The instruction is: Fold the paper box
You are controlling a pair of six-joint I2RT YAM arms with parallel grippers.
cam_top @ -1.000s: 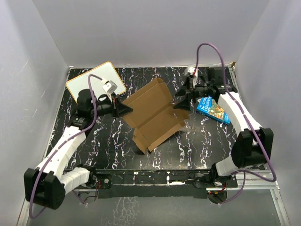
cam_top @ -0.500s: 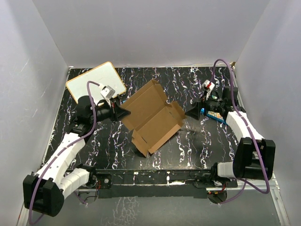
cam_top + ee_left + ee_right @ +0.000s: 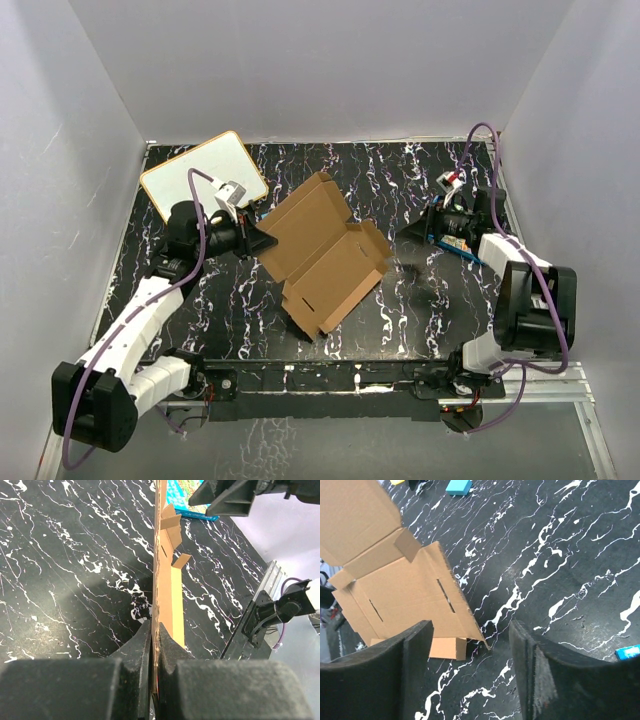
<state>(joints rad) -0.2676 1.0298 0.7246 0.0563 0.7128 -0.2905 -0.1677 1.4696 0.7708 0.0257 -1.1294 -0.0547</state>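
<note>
The paper box [image 3: 322, 252] is a plain brown cardboard blank with flaps and slots, held up opened out, tilted over the middle of the black marbled table. My left gripper [image 3: 262, 240] is shut on its left edge; in the left wrist view the cardboard [image 3: 165, 587] runs edge-on between the closed fingers [image 3: 135, 652]. My right gripper [image 3: 408, 232] is open and empty, hovering to the right of the box, apart from it. In the right wrist view the box [image 3: 395, 592] lies beyond the left finger [image 3: 412, 660].
A white board with an orange rim [image 3: 203, 171] lies at the back left. A blue printed box [image 3: 458, 243] lies by the right arm, partly hidden, and shows in the left wrist view [image 3: 186, 497]. Grey walls enclose the table on three sides.
My right gripper has moved down and pulled back to the right. The box has settled lower and flatter. My left gripper keeps its grip.
</note>
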